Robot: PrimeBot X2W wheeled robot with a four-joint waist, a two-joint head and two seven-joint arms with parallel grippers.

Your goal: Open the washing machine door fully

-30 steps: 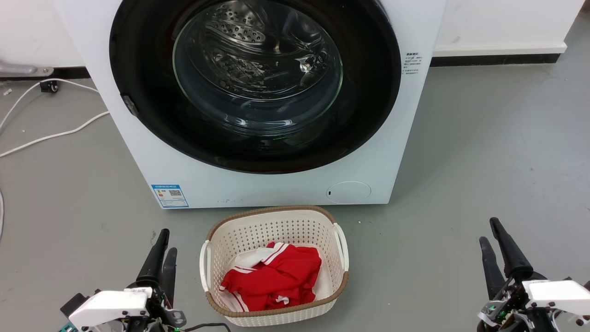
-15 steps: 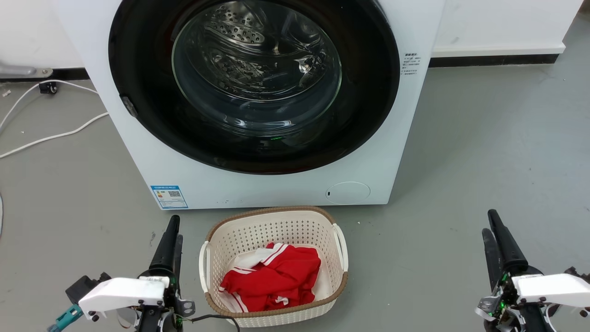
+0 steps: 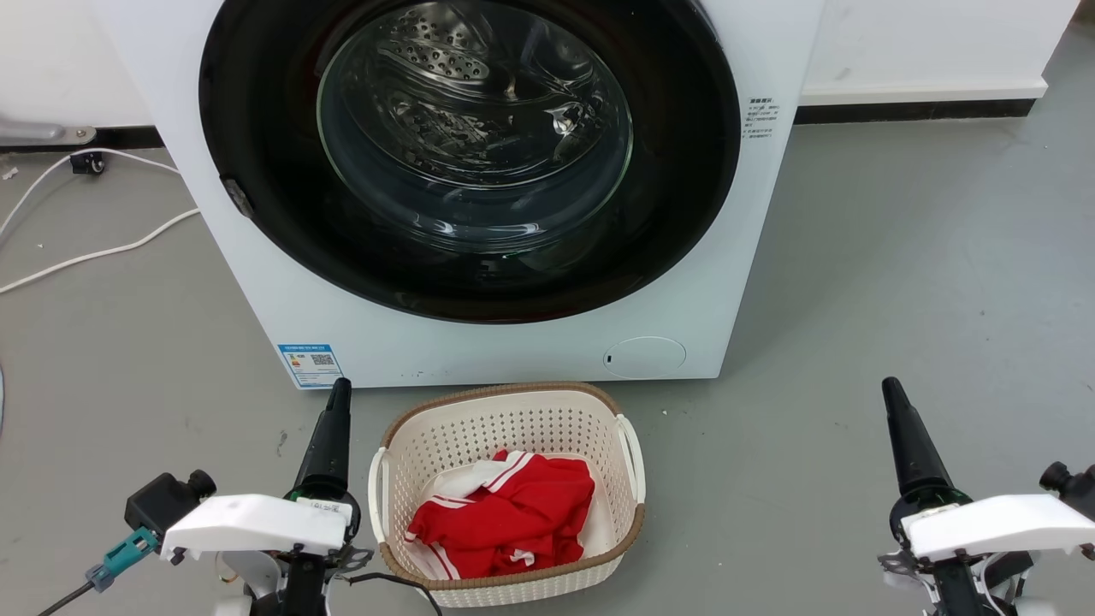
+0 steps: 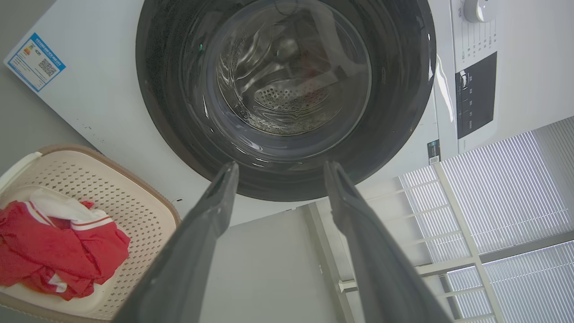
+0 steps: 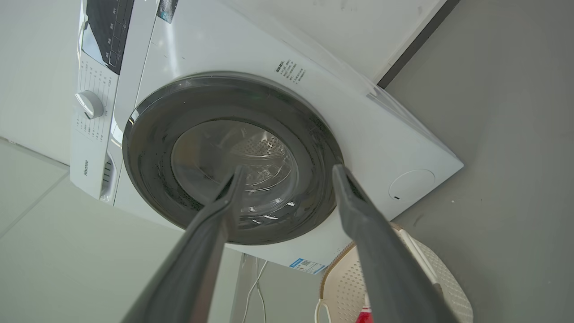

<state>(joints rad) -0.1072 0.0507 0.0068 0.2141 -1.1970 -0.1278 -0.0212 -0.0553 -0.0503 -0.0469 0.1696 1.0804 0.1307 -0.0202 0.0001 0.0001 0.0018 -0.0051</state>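
Note:
The white washing machine [image 3: 753, 239] stands ahead on the floor. Its round glossy black washing machine door [image 3: 257, 171] with the clear glass bowl lies flat against the front, closed. The door also shows in the left wrist view [image 4: 394, 107] and the right wrist view [image 5: 148, 179]. My left gripper [image 3: 336, 402] hovers low at the lower left, short of the washer's front, fingers apart with nothing between them [image 4: 280, 168]. Well clear of the washer at the lower right is my right gripper [image 3: 894, 398], open and empty too [image 5: 287, 172].
A cream perforated basket [image 3: 513, 411] holding red and white cloth [image 3: 513, 505] sits on the grey floor just in front of the washer, between my arms. White cables [image 3: 94, 252] trail on the floor at the left. A white wall base [image 3: 924, 85] runs behind.
Both grippers have risen and reached forward toward the washer, each turning so its two fingers line up edge-on in the head view. The door has stayed closed.

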